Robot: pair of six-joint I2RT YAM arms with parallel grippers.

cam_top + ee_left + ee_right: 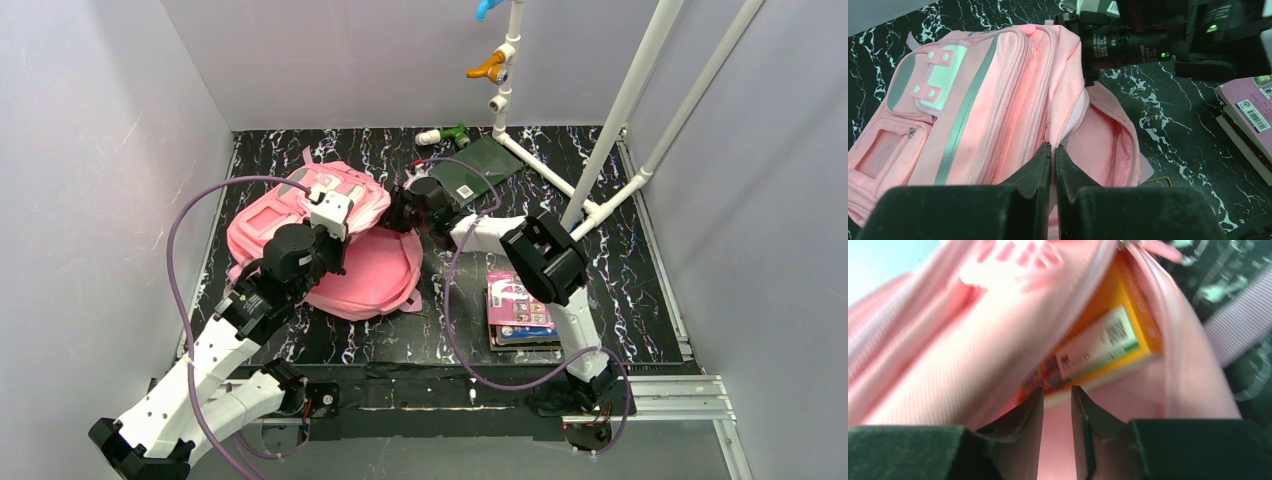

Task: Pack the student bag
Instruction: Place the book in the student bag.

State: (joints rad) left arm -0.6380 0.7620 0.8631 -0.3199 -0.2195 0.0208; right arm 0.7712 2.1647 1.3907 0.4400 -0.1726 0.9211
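Tip: with my left gripper (pixel 1053 148) clamped on the rim of the student bag (pixel 973 100), my right gripper (pixel 1057 393), jaws parted, should nudge the orange book (pixel 1134 310) deeper inside.

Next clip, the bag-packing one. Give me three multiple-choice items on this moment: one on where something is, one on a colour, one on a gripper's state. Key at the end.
1. Where is the orange book?
A. On the table, outside the bag.
B. Inside the open student bag.
C. Held in the air above the bag.

2. What colour is the long stripe down the bag's front?
A. Grey.
B. Yellow.
C. Blue.

3. How is the left gripper?
A. Wide open, touching nothing.
B. Shut on the bag's fabric at its opening.
C. Shut on a pencil case.

Key:
1 B: the right wrist view shows the book lying between the bag's pink walls.
2 A: the left wrist view shows the stripe as grey against the pink.
3 B: its fingers meet, with the pink edge of the opening pinched at their tips.
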